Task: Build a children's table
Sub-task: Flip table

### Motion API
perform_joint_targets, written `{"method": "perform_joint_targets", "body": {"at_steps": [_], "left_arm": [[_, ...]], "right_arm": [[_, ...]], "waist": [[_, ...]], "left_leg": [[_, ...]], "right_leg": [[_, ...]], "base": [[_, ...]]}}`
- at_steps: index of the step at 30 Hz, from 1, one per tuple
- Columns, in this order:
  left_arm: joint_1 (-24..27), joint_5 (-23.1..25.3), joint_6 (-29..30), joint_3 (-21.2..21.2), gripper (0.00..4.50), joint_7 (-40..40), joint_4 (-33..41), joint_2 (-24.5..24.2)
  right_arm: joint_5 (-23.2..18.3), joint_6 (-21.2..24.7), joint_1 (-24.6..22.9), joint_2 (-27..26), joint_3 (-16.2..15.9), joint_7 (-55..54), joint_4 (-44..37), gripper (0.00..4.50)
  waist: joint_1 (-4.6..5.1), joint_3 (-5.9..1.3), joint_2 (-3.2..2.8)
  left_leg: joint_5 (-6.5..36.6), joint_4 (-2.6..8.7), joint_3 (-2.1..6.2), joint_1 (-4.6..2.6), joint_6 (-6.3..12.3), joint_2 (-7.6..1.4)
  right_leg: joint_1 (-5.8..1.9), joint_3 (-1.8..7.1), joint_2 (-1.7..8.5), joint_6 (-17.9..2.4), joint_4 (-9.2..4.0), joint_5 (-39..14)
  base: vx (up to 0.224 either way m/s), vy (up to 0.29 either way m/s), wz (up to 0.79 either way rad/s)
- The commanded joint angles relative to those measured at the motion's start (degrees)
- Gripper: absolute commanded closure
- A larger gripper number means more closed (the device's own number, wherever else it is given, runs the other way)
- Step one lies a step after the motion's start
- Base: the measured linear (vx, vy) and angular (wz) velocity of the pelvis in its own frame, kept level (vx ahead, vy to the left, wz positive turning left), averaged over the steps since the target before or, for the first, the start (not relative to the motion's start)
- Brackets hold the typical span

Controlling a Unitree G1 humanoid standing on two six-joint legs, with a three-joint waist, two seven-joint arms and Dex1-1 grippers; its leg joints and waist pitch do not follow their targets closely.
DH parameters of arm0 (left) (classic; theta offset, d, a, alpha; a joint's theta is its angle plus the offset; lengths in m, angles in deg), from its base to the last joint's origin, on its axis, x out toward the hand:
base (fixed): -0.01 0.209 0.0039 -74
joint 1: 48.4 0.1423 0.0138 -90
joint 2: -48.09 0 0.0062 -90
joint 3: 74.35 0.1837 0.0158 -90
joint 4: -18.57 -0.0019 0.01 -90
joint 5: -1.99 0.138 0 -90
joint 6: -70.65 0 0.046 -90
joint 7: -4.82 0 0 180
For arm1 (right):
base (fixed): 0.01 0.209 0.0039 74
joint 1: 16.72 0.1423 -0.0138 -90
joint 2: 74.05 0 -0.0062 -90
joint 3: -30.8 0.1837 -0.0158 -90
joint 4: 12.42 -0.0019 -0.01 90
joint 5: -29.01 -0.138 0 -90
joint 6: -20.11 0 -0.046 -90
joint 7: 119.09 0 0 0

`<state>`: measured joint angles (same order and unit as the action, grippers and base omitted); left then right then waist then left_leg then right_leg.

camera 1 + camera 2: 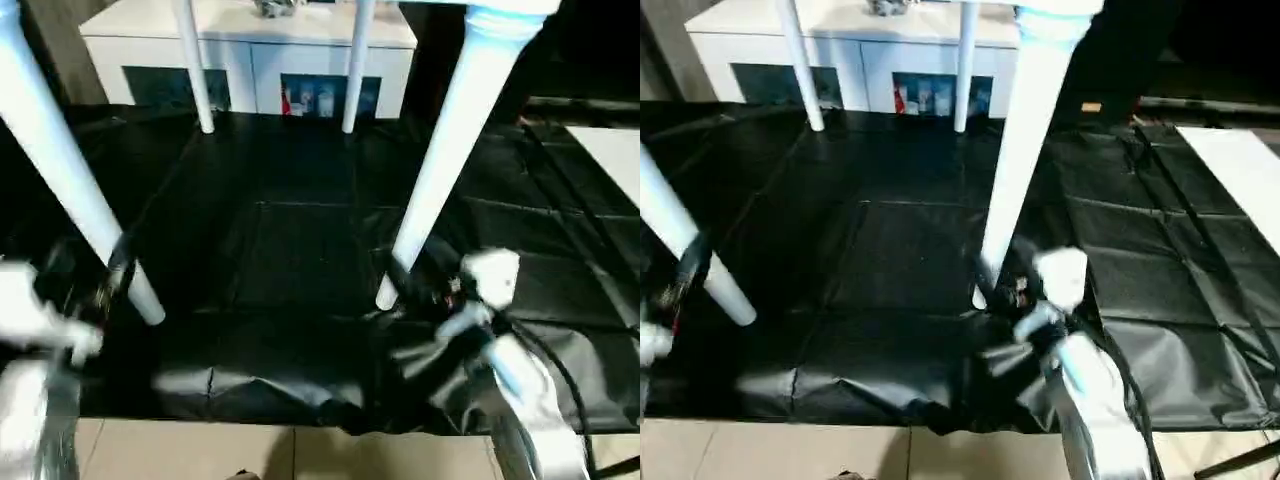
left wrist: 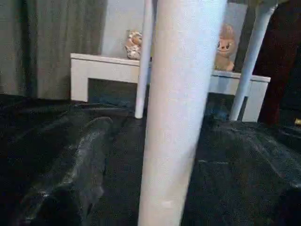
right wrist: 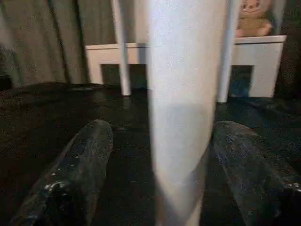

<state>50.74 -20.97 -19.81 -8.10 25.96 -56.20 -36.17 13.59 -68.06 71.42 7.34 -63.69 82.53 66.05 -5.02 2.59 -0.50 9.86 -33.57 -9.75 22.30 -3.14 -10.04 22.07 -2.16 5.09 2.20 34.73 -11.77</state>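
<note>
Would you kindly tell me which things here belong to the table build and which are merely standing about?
Belonging to the job:
- near left leg
- near right leg
- two far legs
- right end effector, fingers apart either side of the near right leg

Standing about:
- white cabinet
- black sheet
- plush toys

White table legs (image 1: 455, 140), black floor sheet (image 1: 300, 250)
</note>
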Motion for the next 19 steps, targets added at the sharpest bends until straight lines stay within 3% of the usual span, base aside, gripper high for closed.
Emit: {"method": "perform_joint_targets", "body": {"at_steps": [1,4,5,10,15,19], "left_arm": [[1.7,-0.8,-1.5,1.3,0.34,0.4,2.8,0.8],[4.6,-0.2,-0.1,3.4,0.08,0.1,5.1,1.7],[6.6,1.5,1.8,5.3,0.08,-0.4,6.6,1.8],[8.0,3.3,11.7,9.9,0.08,-5.1,10.6,2.1],[7.4,4.5,12.6,11.4,0.08,-6.3,12.4,1.7],[7.8,5.3,15.1,13.3,0.08,-5.2,13.3,0.1]], "right_arm": [[-0.4,1.0,-0.6,0.3,0.3,-0.5,-2.7,0.47],[0.1,2.1,-1.5,0.3,0.7,-1.6,-3.6,0.25],[1.2,3.2,-2.2,0.5,0.9,-2.6,-4.3,0.25],[0.1,11.0,-3.7,0.7,1.2,-5.5,-7.3,0.25],[0.3,17.9,-3.5,2.2,0.6,-6.4,-6.6,0.25],[0.5,20.7,-4.1,3.0,-0.2,-6.0,-7.7,0.25]], "waist": [[0.13,-2.23,-0.91],[0.19,-1.75,-0.85],[0.17,-1.77,-0.58],[0.42,-1.57,-0.38],[0.62,-1.64,-0.43],[0.72,-1.87,-0.64]], "left_leg": [[28.0,5.65,1.26,-1.21,-2.51,-2.81],[31.2,5.85,1.47,-1.41,-3.35,-2.87],[32.1,5.71,1.53,-1.72,-3.65,-2.77],[33.4,5.64,1.87,-1.78,-4.29,-2.46],[32.7,5.68,1.96,-1.57,-4.34,-2.37],[30.9,5.74,1.87,-1.40,-4.41,-2.40]], "right_leg": [[-0.54,2.19,2.20,-5.9,-5.35,-17.8],[-0.08,2.28,2.35,-4.2,-6.00,-24.8],[0.21,2.32,2.32,-3.4,-6.25,-27.2],[0.51,2.18,2.16,-1.3,-6.63,-31.0],[0.36,2.02,2.02,-0.9,-6.68,-29.7],[0.12,2.07,1.95,-1.3,-6.24,-25.5]], "base": [[0.000,0.000,0.00],[0.000,0.000,0.00],[0.000,0.000,0.00],[0.000,0.000,0.00],[0.000,0.000,0.00],[0.000,0.000,0.00]]}}
